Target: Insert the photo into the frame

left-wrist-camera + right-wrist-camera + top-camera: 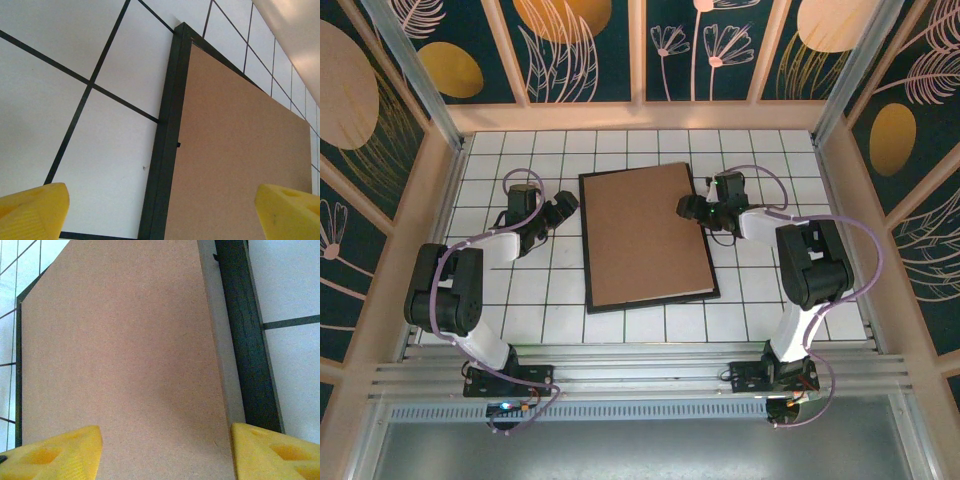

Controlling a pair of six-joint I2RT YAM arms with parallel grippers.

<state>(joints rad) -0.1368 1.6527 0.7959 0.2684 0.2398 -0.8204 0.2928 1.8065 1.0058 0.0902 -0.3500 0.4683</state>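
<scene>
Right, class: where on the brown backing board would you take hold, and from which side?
Probably the backing board by its right long edge, coming from the right. It lies flat and thin, so only an edge gives purchase, and there a pale gap parts it from the frame rail.

The thin black frame lies flat on the tiled table, a brown board filling its opening.

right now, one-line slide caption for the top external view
Brown cardboard backing board lies over the thin black rectangular frame on a white tiled table, left gripper and right gripper open either side.
</scene>
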